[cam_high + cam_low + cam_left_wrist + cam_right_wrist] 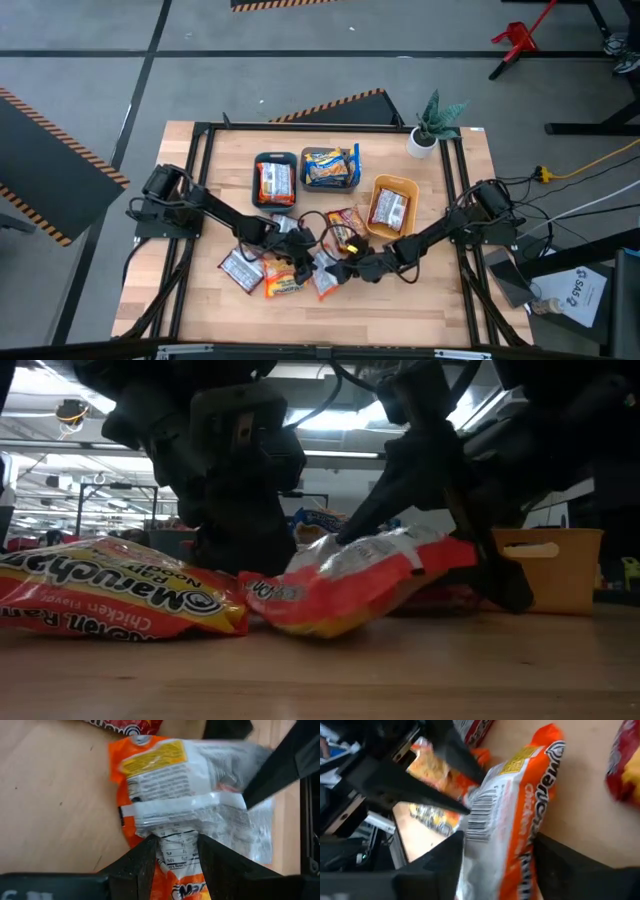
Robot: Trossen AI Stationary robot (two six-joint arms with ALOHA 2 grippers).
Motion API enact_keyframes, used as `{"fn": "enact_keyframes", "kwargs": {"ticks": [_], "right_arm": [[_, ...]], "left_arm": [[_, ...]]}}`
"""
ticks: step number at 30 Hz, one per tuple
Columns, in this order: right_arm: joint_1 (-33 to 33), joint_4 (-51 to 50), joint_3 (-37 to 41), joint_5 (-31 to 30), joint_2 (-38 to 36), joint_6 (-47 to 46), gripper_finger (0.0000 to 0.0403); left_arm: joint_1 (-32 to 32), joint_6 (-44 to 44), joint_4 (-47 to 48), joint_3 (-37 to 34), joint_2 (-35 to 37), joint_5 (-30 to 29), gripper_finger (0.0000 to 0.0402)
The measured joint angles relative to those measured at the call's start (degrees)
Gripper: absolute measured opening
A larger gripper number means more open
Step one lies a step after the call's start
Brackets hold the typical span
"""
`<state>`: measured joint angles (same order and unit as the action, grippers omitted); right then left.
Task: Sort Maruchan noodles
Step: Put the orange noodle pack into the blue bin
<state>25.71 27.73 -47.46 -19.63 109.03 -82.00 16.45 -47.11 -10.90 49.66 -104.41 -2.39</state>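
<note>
Wooden table (200, 310) in a workshop with grey floor and hazard-striped mats; a potted plant (433, 125) stands at its far right corner. Item one, the contested orange packet (165, 805): it lies label-down among the loose packets at the table's near middle, and you have both arms on it. The left gripper (174, 851) pinches one end between its two fingers; the right gripper (492, 851) straddles the same packet from the other side, its fingers (445, 855) flanking the wrapper, though you cannot tell whether they have clamped. Risks, as a judgement: if you pull with both arms at once the crinkly film may tear or slip from one grip, and the packet, propped up at one end in the low view, may drag the neighbouring Maruchan packet (110, 598) along the wood. The two wrists sit close together, so a careless lift could knock one against the other. Count, from above: three trays along the far side, a dark one (274, 181), a blue one (330, 168) and an orange one (392, 207), each already showing noodles inside; roughly five loose packets near the grippers, including a silvery one (241, 268) and an orange-red one (282, 280); overlap under the arms keeps that count uncertain
</note>
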Motion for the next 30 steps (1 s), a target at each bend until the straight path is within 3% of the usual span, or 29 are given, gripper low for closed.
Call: {"fn": "enact_keyframes", "kwargs": {"ticks": [8,17,23,30], "right_arm": [[0.1,0.47,0.0,1.21,-0.04,-0.17,0.0123],[0.12,2.29,0.0,1.3,-0.13,0.68,0.0118],[0.1,7.05,-0.25,1.75,-0.19,1.31,0.011],[-2.21,10.12,-3.42,4.1,-0.22,4.6,0.0109]], "left_arm": [[-0.09,1.09,0.26,0.45,-0.01,-2.63,0.0141],[-0.26,0.25,1.56,0.45,2.28,0.95,0.0141],[-0.73,-0.83,8.65,0.69,12.73,0.79,0.0141],[-2.67,-0.77,20.64,0.8,28.46,-5.04,0.0141]]}}
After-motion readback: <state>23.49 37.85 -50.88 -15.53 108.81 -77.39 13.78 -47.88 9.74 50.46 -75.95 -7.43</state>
